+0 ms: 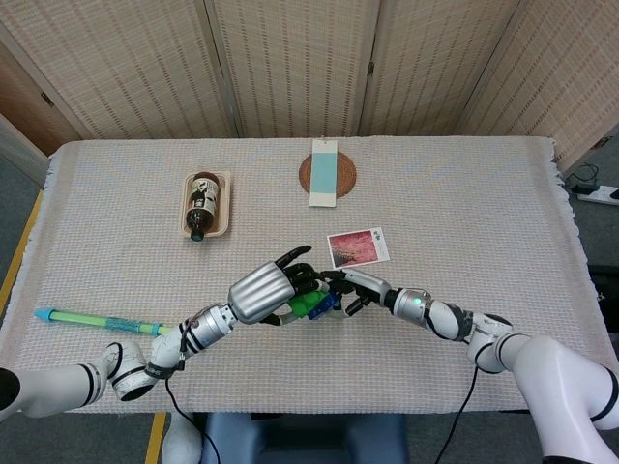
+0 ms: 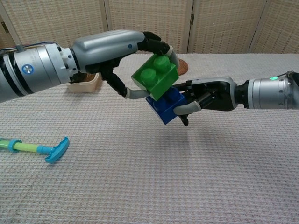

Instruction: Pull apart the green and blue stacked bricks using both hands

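My left hand (image 2: 117, 49) (image 1: 263, 293) grips the green brick (image 2: 155, 77) (image 1: 307, 304) from the left, above the table's middle. Just below it sits the blue brick (image 2: 165, 105) (image 1: 326, 302), held by my right hand (image 2: 208, 94) (image 1: 363, 288), which reaches in from the right. The green brick is tilted and lifted off the blue one on one side; whether they still touch at the near corner I cannot tell. Both bricks hang clear of the tablecloth.
A green and blue toy pump (image 2: 33, 149) (image 1: 97, 322) lies at the front left. A bottle in a tray (image 1: 204, 204), a coaster with a pale card (image 1: 326, 174) and a photo card (image 1: 359, 246) lie further back on the table.
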`<state>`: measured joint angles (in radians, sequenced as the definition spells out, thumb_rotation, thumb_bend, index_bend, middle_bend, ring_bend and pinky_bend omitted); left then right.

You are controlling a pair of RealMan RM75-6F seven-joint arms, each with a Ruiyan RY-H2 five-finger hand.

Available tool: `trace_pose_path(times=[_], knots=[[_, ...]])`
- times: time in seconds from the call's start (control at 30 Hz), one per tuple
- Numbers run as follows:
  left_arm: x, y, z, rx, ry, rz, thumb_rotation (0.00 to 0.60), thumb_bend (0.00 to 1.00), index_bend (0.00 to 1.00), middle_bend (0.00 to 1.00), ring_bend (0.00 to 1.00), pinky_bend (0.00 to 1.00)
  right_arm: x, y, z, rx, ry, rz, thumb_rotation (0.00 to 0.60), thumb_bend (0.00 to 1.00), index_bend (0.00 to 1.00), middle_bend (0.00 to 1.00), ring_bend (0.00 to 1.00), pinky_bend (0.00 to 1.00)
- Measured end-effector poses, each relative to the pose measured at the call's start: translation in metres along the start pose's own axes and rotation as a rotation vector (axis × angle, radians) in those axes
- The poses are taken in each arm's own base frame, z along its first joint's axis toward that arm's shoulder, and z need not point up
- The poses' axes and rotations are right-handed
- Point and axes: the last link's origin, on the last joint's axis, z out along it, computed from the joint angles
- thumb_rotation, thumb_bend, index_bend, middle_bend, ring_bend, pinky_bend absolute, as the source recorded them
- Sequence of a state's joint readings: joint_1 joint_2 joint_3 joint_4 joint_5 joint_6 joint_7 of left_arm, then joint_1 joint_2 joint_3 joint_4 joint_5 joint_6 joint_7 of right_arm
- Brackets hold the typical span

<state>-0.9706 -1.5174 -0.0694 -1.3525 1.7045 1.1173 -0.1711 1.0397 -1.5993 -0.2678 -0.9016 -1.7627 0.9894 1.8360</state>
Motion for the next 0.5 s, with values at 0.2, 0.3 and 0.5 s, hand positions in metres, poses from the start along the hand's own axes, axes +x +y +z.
trace_pose_path(times=[0.2, 0.3, 0.5], knots=[[-0.004, -0.011, -0.014, 0.051, -0.010, -0.006, 0.600, 0.39, 0.73, 0.79, 0.28, 0.00, 0.010, 0.002, -0.017, -0.028, 0.031, -0.106, 0.600, 0.41, 0.75, 0.67, 0.59, 0.53], [-0.012, -0.016, -0.026, 0.085, -0.018, -0.033, 0.600, 0.39, 0.73, 0.79, 0.28, 0.00, 0.016, 0.004, -0.032, -0.046, 0.063, -0.186, 0.600, 0.41, 0.75, 0.67, 0.60, 0.53], [-0.066, -0.016, -0.042, 0.172, -0.054, -0.093, 0.600, 0.39, 0.72, 0.79, 0.27, 0.00, 0.026, 0.009, -0.072, -0.105, 0.149, -0.352, 0.600, 0.41, 0.75, 0.67, 0.59, 0.53]])
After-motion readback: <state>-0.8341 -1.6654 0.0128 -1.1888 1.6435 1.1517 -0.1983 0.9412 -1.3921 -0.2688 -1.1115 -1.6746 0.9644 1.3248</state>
